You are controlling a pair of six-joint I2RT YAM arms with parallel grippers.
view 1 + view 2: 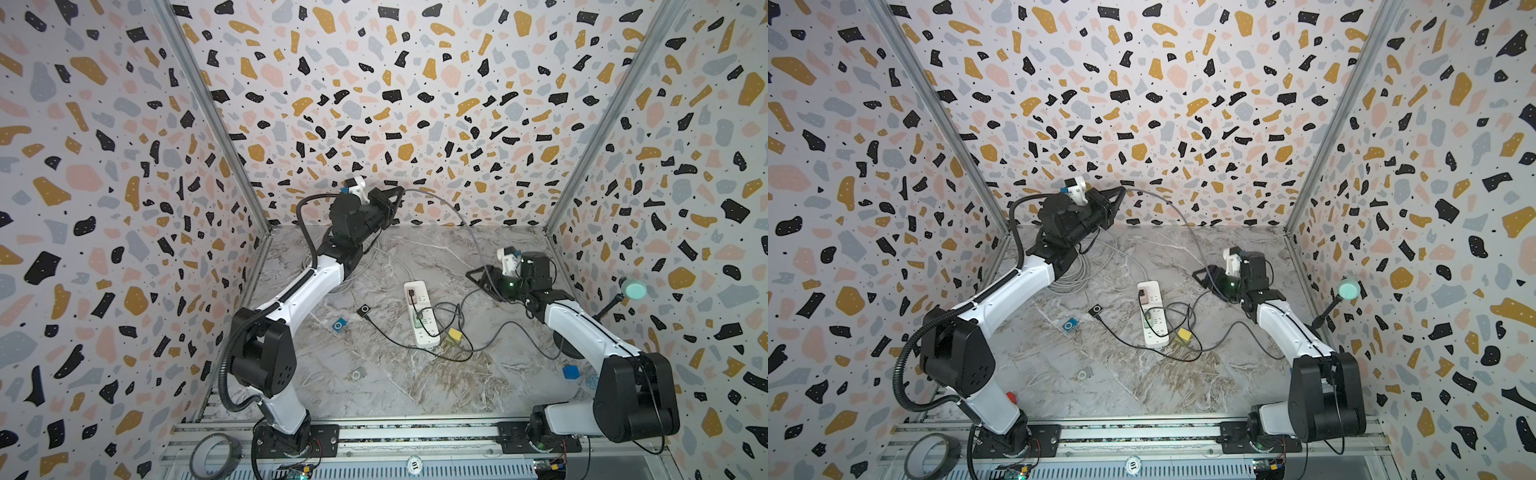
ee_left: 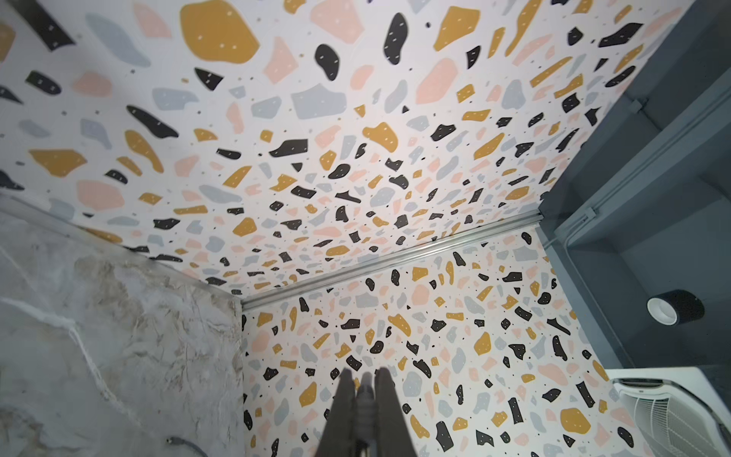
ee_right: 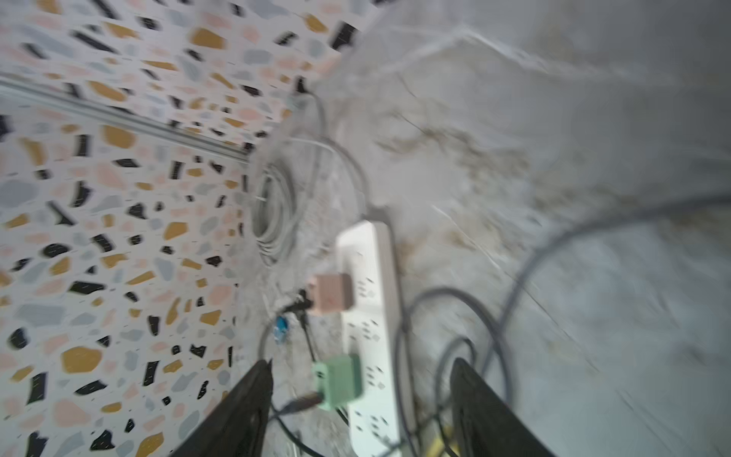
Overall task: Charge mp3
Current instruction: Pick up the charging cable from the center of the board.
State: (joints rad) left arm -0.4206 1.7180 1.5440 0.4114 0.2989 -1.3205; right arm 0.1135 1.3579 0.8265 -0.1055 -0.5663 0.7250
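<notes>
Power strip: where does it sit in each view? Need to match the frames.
In a top view: power strip, white, centre of the scene, lengthwise away from the camera.
In a top view: same place.
Left wrist: not in it.
Right wrist: in it, blurred, running toward the camera.
Shared landmark: the green plug seated in the strip.

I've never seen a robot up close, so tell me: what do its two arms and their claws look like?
The left arm and right arm have glossy white shells and chunky black joints. A ribbed black hose follows the left one. The left gripper and right gripper are black, thin-fingered, each beside a white camera mount.
</notes>
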